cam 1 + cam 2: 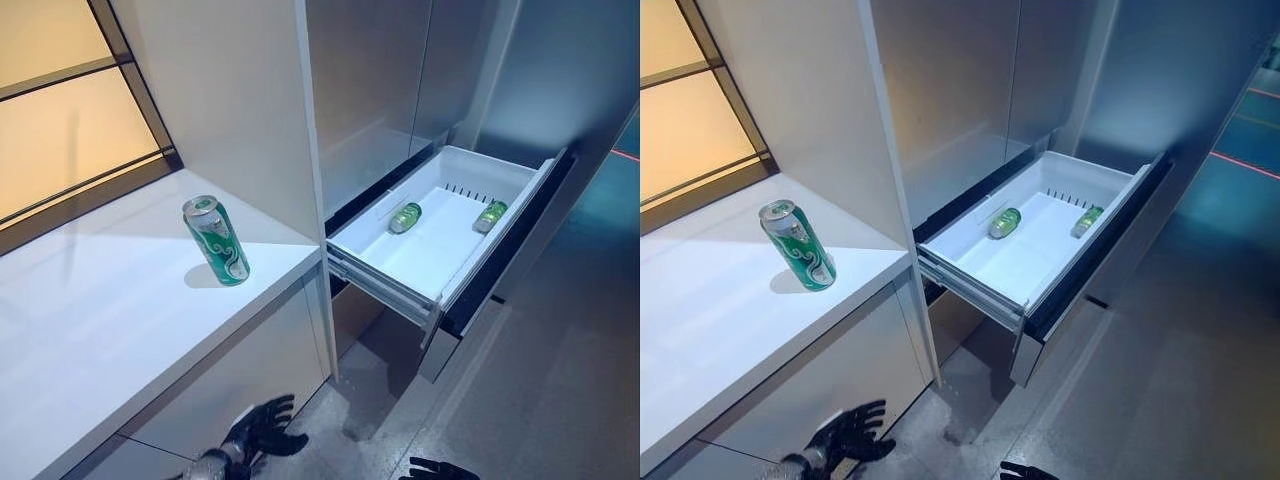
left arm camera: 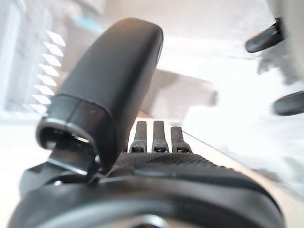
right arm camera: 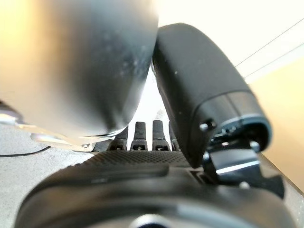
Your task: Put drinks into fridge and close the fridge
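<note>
A green drink can (image 1: 215, 240) stands upright on the white counter (image 1: 110, 320), near its right end. The white fridge drawer (image 1: 395, 270) is pulled out, and two more green cans (image 1: 405, 217) (image 1: 490, 215) lie on their sides at its back. My left hand (image 1: 262, 432) hangs low in front of the cabinet under the counter, fingers spread and holding nothing. Its wrist view shows the thumb (image 2: 114, 85) and straight fingers (image 2: 154, 137). Only the fingers of my right hand (image 1: 437, 469) show, at the bottom edge below the drawer. Its thumb (image 3: 204, 95) is straight and it holds nothing.
A tall white side panel (image 1: 240, 110) rises between the counter and the grey fridge front (image 1: 380, 90). A dark-framed window (image 1: 70, 120) runs behind the counter. The drawer's dark front (image 1: 520, 240) juts out over the grey floor (image 1: 560, 380).
</note>
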Controlling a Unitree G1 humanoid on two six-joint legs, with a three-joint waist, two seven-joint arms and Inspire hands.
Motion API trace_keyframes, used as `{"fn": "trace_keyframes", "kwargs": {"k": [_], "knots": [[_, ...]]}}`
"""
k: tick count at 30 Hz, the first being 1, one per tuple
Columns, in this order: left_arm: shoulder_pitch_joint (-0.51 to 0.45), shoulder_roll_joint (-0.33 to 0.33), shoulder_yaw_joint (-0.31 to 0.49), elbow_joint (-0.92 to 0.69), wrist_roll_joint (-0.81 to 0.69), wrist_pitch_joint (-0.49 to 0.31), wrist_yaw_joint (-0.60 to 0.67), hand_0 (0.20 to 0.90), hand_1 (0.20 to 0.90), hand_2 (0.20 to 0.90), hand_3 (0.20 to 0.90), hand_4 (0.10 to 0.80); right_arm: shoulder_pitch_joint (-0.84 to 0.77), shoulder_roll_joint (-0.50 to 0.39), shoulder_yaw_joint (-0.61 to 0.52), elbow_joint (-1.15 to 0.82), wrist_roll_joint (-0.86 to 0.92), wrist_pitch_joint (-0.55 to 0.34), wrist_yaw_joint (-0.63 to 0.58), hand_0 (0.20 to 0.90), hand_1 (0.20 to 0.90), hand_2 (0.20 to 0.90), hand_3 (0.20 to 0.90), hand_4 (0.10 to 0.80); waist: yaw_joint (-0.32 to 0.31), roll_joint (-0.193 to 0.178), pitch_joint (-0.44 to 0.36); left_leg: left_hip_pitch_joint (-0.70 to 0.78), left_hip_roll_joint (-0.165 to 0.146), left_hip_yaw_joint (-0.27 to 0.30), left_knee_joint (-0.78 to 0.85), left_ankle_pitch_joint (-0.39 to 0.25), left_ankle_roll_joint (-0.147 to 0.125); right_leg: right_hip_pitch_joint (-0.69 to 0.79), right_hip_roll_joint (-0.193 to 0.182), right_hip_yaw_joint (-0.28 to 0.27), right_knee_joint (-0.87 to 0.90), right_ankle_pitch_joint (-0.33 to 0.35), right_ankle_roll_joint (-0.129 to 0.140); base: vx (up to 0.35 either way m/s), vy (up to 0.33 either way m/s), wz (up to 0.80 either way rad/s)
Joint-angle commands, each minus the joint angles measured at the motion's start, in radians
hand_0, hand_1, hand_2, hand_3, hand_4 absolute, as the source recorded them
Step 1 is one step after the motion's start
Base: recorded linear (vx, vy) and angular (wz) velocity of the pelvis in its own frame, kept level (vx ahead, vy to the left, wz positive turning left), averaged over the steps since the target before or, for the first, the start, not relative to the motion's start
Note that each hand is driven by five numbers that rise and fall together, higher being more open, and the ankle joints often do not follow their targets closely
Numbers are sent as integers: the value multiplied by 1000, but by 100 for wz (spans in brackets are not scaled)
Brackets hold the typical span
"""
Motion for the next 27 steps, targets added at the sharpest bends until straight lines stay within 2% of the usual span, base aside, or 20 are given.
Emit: {"fn": "trace_keyframes", "kwargs": {"k": [1,3,4,6,8,10,11,12,18,22,24,27], "knots": [[-174,63,-25,-134,-116,78,-275,900,900,900,900,800,-64,-35,27,69,-19,-11,45,900,900,900,900,800,17,11,-3,-20,-67,24,62,-101,16,-48,26,-46,115,-92,19,-12,34,4],[-216,115,-18,-279,-211,220,-409,900,900,900,900,800,-67,-40,36,71,-13,-12,43,900,900,900,900,800,17,16,-4,-19,-67,23,58,-101,17,-50,25,-44,116,-91,21,-11,24,4],[-221,120,-16,-293,-226,230,-429,900,900,900,900,800,-67,-41,37,71,-12,-12,43,900,900,900,900,800,17,16,-4,-18,-67,22,58,-101,17,-49,25,-44,116,-91,21,-8,17,3],[-267,156,37,-520,-397,429,-539,900,900,900,900,800,-57,-47,31,71,-15,-22,45,900,900,900,900,800,19,21,-5,-14,-69,16,52,-103,17,-48,24,-42,114,-91,21,-8,12,7],[-286,174,76,-713,-562,536,-551,900,900,900,900,800,-43,-45,21,78,-23,-39,46,900,900,900,900,800,21,22,-6,-8,-71,8,49,-108,20,-42,24,-38,112,-93,20,3,-5,10],[-282,159,99,-867,-692,564,-496,900,900,900,900,800,-31,-36,18,82,-25,-55,41,900,900,900,900,800,23,21,-7,-2,-73,-2,45,-111,23,-36,25,-35,109,-94,19,9,-12,6],[-281,158,101,-879,-714,549,-495,900,900,900,900,800,-29,-35,18,83,-25,-57,40,900,900,900,900,800,23,21,-7,-1,-74,-4,44,-112,24,-34,25,-34,108,-94,19,10,-14,3],[-277,138,121,-957,-781,538,-450,900,900,900,900,800,-20,-28,17,85,-28,-66,37,900,900,900,900,800,25,20,-7,3,-75,-11,42,-113,25,-30,26,-32,105,-95,18,16,-21,3],[-263,93,219,-1093,-1003,258,-290,900,900,900,900,800,17,6,44,68,-20,-73,10,900,900,900,900,800,33,11,-19,22,-74,-35,32,-119,24,-5,32,-29,92,-102,13,4,-5,0],[-269,115,296,-1110,-937,3,-192,900,900,900,900,800,34,20,61,59,-6,-73,-2,900,900,900,900,800,41,4,-26,28,-71,-44,27,-119,20,4,34,-32,89,-108,9,0,0,0],[-273,142,343,-1107,-881,-91,-134,900,900,900,900,800,40,24,64,60,-4,-76,-3,900,900,900,900,800,46,1,-31,31,-70,-48,22,-119,19,6,36,-34,87,-112,7,19,-15,4],[-280,169,404,-1102,-804,-169,-53,900,900,900,900,800,46,28,68,66,-2,-80,-3,900,900,900,900,800,53,-3,-41,33,-67,-50,15,-118,17,8,40,-36,84,-118,4,15,-13,5]]}}
